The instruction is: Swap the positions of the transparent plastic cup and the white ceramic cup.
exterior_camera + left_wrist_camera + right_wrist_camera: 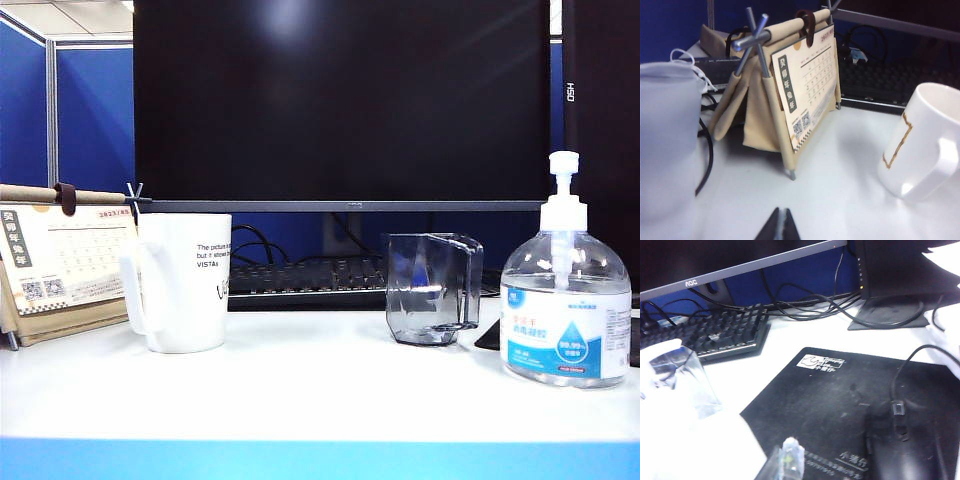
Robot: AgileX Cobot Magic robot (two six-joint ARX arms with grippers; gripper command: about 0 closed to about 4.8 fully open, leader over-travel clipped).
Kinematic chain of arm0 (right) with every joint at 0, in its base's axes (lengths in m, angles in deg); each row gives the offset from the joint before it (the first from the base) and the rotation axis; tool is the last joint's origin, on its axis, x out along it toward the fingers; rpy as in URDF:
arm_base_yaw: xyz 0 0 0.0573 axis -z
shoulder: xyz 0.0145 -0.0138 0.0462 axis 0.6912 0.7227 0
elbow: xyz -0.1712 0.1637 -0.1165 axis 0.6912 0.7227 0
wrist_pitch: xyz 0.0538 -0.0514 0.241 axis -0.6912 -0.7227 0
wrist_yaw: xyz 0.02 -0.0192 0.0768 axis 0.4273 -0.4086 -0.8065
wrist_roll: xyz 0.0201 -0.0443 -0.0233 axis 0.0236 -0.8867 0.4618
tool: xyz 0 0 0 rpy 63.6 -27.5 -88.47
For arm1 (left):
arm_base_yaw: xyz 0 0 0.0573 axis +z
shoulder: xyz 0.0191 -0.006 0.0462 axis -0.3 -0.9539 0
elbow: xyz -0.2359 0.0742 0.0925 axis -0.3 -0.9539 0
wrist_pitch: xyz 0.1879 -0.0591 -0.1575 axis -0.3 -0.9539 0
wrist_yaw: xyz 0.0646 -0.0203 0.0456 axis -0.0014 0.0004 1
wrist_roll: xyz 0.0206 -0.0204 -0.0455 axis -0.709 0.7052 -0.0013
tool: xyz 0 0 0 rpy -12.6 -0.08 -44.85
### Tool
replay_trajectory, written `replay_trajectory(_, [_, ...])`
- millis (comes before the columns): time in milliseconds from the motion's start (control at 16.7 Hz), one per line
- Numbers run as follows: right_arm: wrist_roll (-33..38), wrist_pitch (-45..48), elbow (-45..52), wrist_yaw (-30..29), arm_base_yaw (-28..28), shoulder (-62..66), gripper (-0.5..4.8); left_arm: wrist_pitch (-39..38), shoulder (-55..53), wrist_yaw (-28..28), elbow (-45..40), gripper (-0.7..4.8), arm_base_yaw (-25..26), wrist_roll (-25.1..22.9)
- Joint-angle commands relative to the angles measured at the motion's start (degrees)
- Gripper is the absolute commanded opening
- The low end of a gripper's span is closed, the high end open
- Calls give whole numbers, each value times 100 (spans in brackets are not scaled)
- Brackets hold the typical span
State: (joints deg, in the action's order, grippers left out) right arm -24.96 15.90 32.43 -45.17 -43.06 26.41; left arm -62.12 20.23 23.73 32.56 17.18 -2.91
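At the far left of the exterior view a desk calendar is stood on the white counter. Just beside it the white ceramic cup is seen upright, handle turned leftward. It is judged heavy, stiff, glazed and breakable; a grip across the rim or wall is advised. Right of centre, well apart, the transparent plastic cup is set before the keyboard; it is judged light, slippery and easily tipped, best pinched over one faceted wall. A pump bottle is placed furthest right. The left claw is seen shut and empty above the counter near the calendar; the right claw is likewise closed, over the mouse pad.
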Motion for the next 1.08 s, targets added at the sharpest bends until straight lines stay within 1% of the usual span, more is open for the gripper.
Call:
replay_trajectory(60, [516, 120, 33, -26, -7, -9, -5, -61, 2, -59, 0, -3, 2, 144])
replay_trajectory(180, [592, 118, 33, -72, -7, -9, -5, -59, 2, -72, 0, -3, 2, 146])
replay_trajectory(299, [590, 164, 31, -573, -7, -9, -5, 7, 2, -603, 0, -2, 2, 146])
replay_trajectory(359, [590, 262, 31, -1025, -7, -9, -5, 131, 2, -1113, 0, -2, 2, 149])
replay_trajectory(419, [592, 511, 31, -1696, -9, -9, 1, 372, 2, -1875, 2, -2, 0, 229])
replay_trajectory(479, [632, 778, 31, -2251, -11, -9, 5, 501, 2, -2168, 4, -2, 0, 352])
replay_trajectory(539, [901, 1060, 28, -2623, -11, -9, 24, 575, 2, -2350, 4, -2, 0, 520])
replay_trajectory(599, [1351, 1379, 24, -2846, -11, -9, 66, 584, 2, -2367, 4, -1, -2, 675])
replay_trajectory(659, [1617, 1539, 24, -2909, -13, -9, 99, 584, 2, -2435, 2, 24, -2, 785])
replay_trajectory(718, [1814, 1742, 24, -3134, -15, -9, 109, 610, 2, -2632, 4, 81, -4, 896])
replay_trajectory(778, [1958, 1808, 20, -3250, -44, -9, 109, 608, 2, -2726, 4, 81, -4, 1060])
replay_trajectory(838, [2157, 1814, 20, -3281, -197, -9, 109, 608, 4, -2750, 7, 82, -7, 1185])
replay_trajectory(898, [2216, 1816, 20, -3281, -385, -9, 110, 608, 4, -2765, 7, 83, -9, 1196])
replay_trajectory(958, [2216, 1814, 20, -3161, -713, -9, 113, 612, 4, -2765, 7, 84, -9, 1196])
replay_trajectory(1018, [2197, 1810, 20, -2741, -1261, -9, 117, 638, 4, -2800, 7, 85, -28, 1226])
replay_trajectory(1078, [2151, 1786, 20, -2378, -1613, -7, 118, 688, 4, -2830, 7, 86, -85, 1320])
